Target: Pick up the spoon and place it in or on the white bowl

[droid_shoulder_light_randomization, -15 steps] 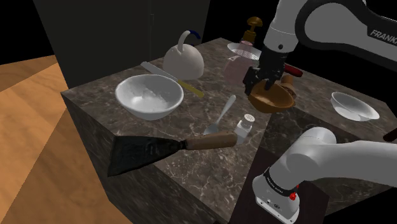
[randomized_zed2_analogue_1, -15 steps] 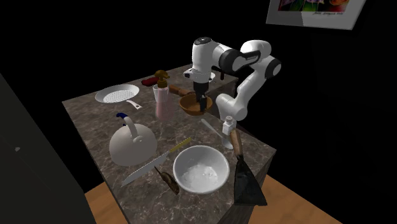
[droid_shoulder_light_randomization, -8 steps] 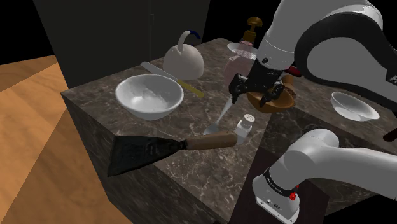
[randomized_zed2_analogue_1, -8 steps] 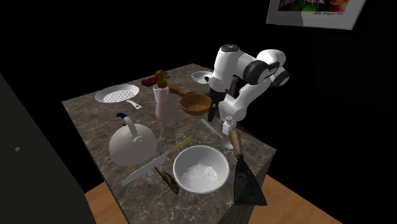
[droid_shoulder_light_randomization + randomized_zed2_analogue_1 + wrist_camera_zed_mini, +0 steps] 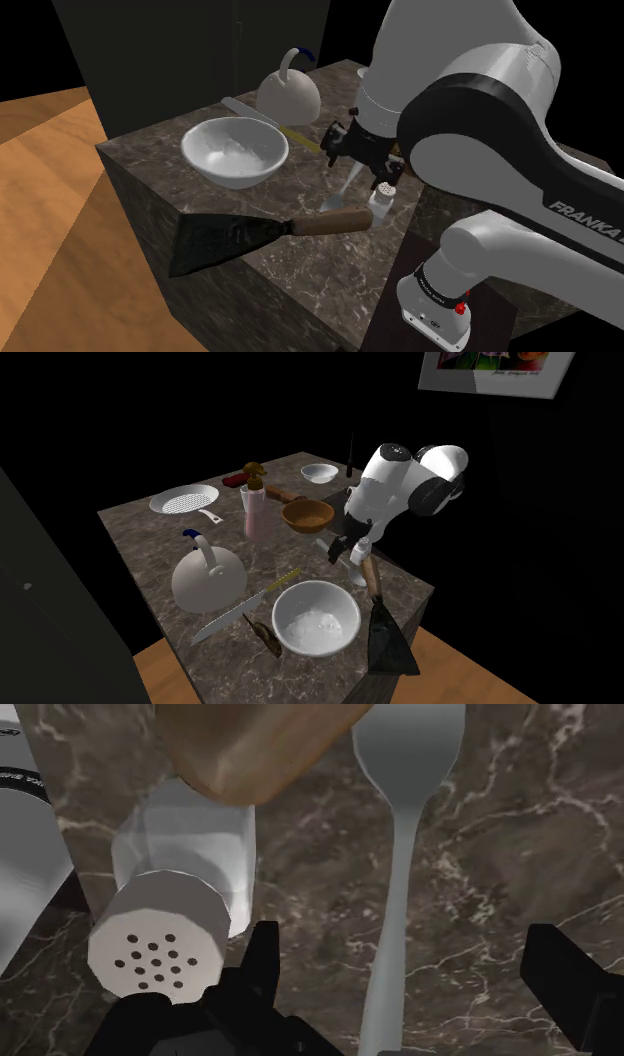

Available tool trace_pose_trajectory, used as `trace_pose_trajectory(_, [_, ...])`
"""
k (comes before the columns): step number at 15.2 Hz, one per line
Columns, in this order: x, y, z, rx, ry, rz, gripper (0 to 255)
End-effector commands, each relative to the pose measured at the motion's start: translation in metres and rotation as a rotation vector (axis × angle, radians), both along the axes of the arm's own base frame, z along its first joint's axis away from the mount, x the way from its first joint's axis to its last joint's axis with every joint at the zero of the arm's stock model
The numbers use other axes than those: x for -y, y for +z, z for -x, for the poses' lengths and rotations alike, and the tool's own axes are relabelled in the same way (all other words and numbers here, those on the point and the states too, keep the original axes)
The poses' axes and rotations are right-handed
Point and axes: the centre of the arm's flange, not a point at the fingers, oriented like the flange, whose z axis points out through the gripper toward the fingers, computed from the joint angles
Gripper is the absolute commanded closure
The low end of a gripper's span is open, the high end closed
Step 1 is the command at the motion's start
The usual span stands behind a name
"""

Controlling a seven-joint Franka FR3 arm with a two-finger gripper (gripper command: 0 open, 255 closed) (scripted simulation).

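**Tool poised over the spoon.** The black tool (image 5: 405, 944) hangs low over the dark marbled surface (image 5: 150, 160). Its fingers are spread wide and hold nothing. The spoon (image 5: 400, 884) lies flat on the surface between them, and neither finger touches it. From the shoulder view the spoon (image 5: 345, 188) lies between the white bowl (image 5: 235, 175) and a small white shaker (image 5: 383, 197), nearer the shaker. The bowl stands well apart, toward that view's left.

**Handling.** The spoon appears thin, stiff and light, with a smooth pale finish that is probably slippery. It lies flush on a hard top, so the fingers would likely have to come right down to the surface. The narrow handle, pinched across its width somewhat toward the spoon's bowl, seems the best hold. The shaker (image 5: 170, 924) stands just beside one finger and could be knocked.

**Obscured.** In the wrist view the handle's far end passes under the tool, and the spoon's bowl is cut off at the frame edge. A brown handle end (image 5: 260, 744) overhangs the shaker. It probably belongs to the dark-bladed scraper (image 5: 215, 240). In the shoulder view the arm masks the surface behind it.
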Motion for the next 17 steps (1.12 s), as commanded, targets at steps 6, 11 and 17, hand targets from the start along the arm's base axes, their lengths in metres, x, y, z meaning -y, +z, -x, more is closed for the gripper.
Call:
trace_pose_trajectory(6, [0.007,-0.036,-0.007,0.0,-0.018,0.001,0])
trace_pose_trajectory(11, [0.007,-0.036,-0.007,0.0,-0.018,0.001,0])
trace_pose_trajectory(17, [-0.022,-0.051,-0.015,-0.017,-0.03,0.005,255])
